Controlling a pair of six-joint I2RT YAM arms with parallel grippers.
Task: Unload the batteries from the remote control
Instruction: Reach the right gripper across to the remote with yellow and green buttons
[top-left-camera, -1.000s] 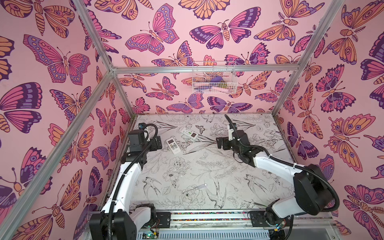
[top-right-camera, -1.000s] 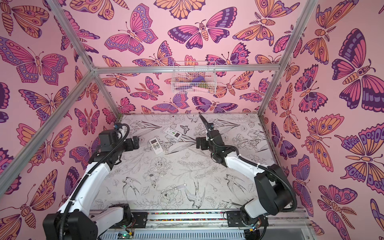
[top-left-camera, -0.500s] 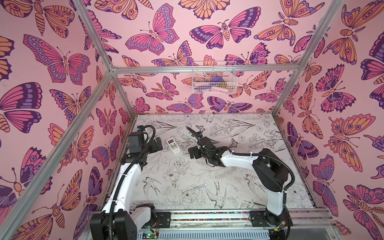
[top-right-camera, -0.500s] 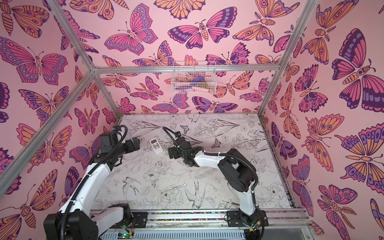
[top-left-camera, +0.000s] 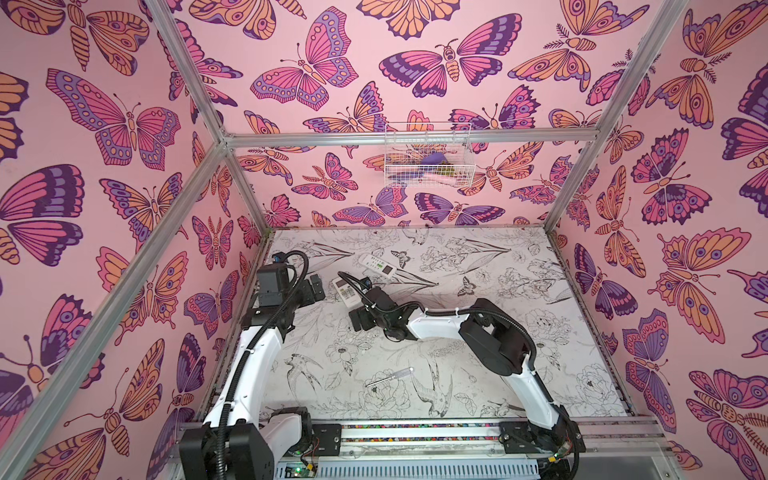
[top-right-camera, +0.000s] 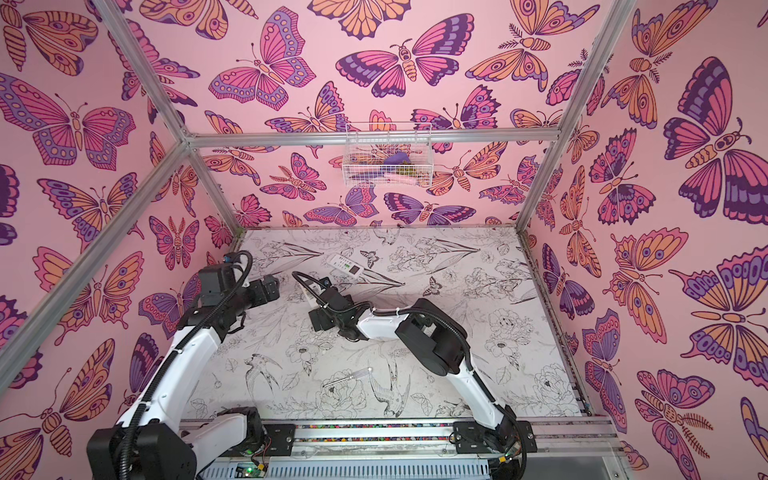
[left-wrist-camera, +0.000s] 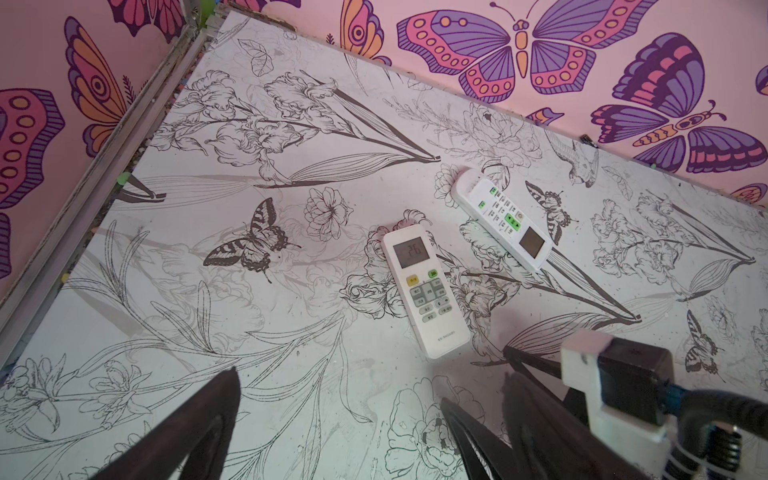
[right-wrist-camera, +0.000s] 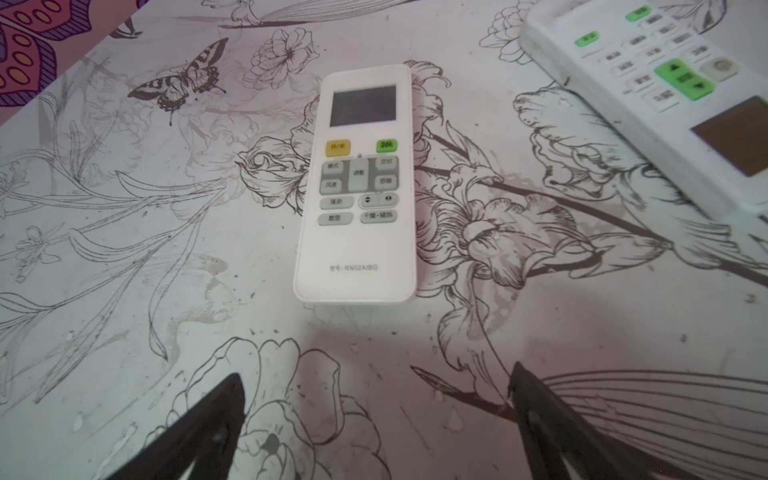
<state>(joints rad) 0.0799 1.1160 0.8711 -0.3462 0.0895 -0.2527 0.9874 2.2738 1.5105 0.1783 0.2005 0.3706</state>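
Surface: table (top-left-camera: 561, 291) covered in a white sheet with black line drawings of irises, peonies, swallows and butterflies; scuffed and speckled close up.

Room: pink walls (top-left-camera: 124, 124) printed with large orange, magenta and purple butterflies, braced by an aluminium frame (top-left-camera: 407, 139). A white wire basket (top-left-camera: 428, 156) hangs on the back wall.

Short remote (right-wrist-camera: 357, 187): white, flat on the table, keys up. It has a grey screen at the top, one yellow key, one green key and grey keys below. The left wrist view shows digits on the screen. It sits left of centre toward the back, in both top views (top-left-camera: 344, 291).

Long remote (left-wrist-camera: 503, 218): white, keys up, bright green keys, dark screen. It lies just behind the short one at an angle, apart from it.

Batteries: not visible, since the backs of both remotes are hidden against the table.

Right gripper (right-wrist-camera: 376, 372): jaws spread wide, nothing between them, low and just short of the short remote's bottom end, not touching.

Left gripper (left-wrist-camera: 337, 386): also fully spread and empty, by the left wall, near the short remote but apart from it.

A clear-handled screwdriver (top-left-camera: 390, 377) lies alone toward the front.
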